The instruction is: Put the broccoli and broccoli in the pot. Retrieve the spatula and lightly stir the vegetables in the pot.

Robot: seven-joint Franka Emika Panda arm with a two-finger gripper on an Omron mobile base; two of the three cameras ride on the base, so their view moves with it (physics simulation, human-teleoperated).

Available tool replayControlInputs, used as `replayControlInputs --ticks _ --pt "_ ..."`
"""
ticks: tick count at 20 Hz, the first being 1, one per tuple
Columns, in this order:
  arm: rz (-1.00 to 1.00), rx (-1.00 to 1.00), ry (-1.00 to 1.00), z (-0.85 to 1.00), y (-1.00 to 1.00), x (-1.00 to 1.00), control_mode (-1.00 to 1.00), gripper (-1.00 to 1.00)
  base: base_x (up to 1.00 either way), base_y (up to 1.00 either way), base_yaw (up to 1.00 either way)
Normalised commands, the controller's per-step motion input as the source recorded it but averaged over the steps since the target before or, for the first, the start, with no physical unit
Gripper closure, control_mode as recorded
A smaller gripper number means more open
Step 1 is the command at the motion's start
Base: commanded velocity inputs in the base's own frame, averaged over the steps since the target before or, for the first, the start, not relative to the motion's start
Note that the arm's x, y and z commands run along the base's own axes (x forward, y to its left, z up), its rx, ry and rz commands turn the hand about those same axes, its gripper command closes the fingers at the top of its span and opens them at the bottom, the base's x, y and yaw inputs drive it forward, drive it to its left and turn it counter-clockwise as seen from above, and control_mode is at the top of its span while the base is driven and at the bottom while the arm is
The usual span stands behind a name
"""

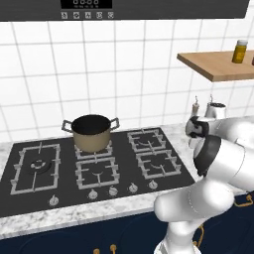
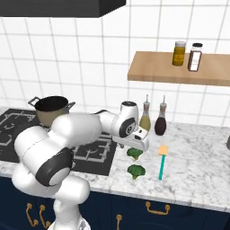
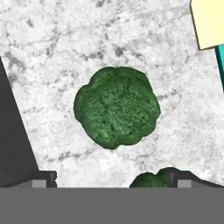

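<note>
Claw [image 3: 113, 179] spread wide, hovering straight above one broccoli floret [image 3: 117, 106] on the marble counter [image 3: 65, 48]; nothing pinched. Second floret [image 2: 136, 171] just nearer the counter edge, spatula [image 2: 162, 161] close beside. Pot [image 1: 91, 132] on the stove [image 1: 64, 171], well off.

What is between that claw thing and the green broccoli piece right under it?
Nothing visible. The end effector hangs open directly above one broccoli floret on the bare marble counter. The second floret lies nearer the counter's front edge, and the spatula lies off to one side, touching neither.
</note>
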Motion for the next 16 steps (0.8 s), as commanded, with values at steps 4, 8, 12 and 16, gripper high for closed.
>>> replayControlInputs --ticks 4,8,12,16 --pt "0.00 0.00 0.00 -0.22 -0.03 0.31 -1.00 -1.00 0.00 0.00 0.00" --pt "0.00 0.00 0.00 -0.23 -0.20 0.24 -1.00 -1.00 0.00 0.00 0.00" --pt "0.00 0.01 0.00 -0.16 -0.30 0.16 -1.00 -1.00 0.00 0.00 0.00" --pt "0.00 0.00 0.00 -0.14 -0.08 0.00 -1.00 -1.00 0.00 0.00 0.00"
